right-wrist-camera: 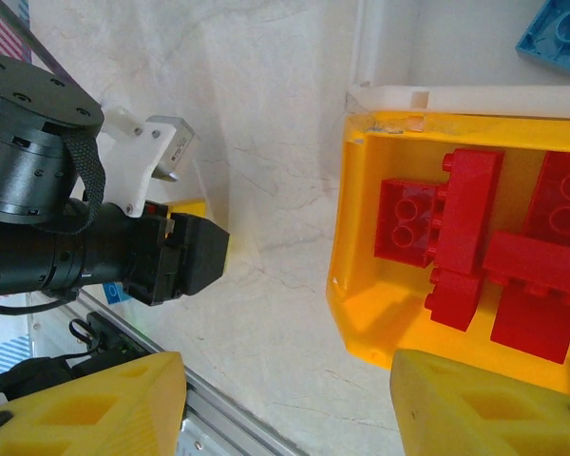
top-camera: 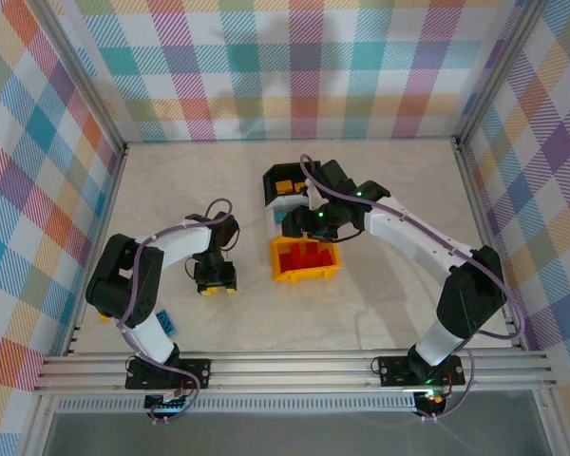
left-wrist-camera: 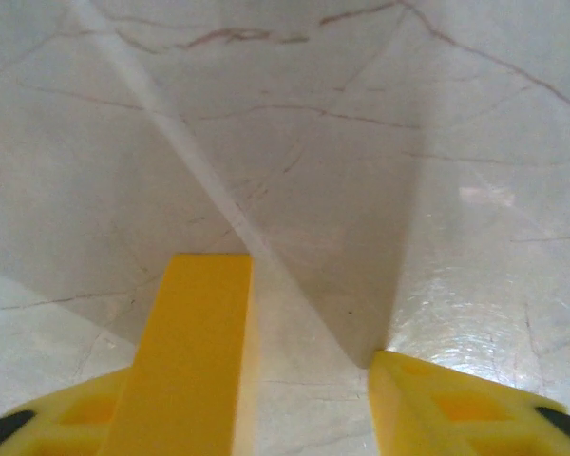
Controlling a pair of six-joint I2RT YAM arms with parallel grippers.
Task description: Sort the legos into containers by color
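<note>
Top external view: the three containers (top-camera: 287,220) stand in one row near the middle of the table (top-camera: 171,190). The black bin (top-camera: 269,182) is farthest from the arms, then comes the white bin (top-camera: 277,214), and the yellow-orange bin (top-camera: 304,276) is nearest. The right gripper (top-camera: 302,226) hangs over the white bin and the far edge of the yellow-orange one. In the right wrist view its two yellow fingers (right-wrist-camera: 85,404) are spread wide, with nothing between them. Below them the red legos (right-wrist-camera: 465,237) lie together in the yellow-orange bin, and a blue lego (right-wrist-camera: 556,38) lies in the white bin. The left gripper (top-camera: 215,285) points down at the bare table, left of the bins. In the left wrist view a long yellow lego (left-wrist-camera: 199,351) is against one finger, with a clear gap to the other finger (left-wrist-camera: 456,408), so this claw is not pressed together. Whether the lego is really held, I cannot tell. A second blue lego (top-camera: 166,323) lies on the table beside the left arm base (top-camera: 161,366).
</note>
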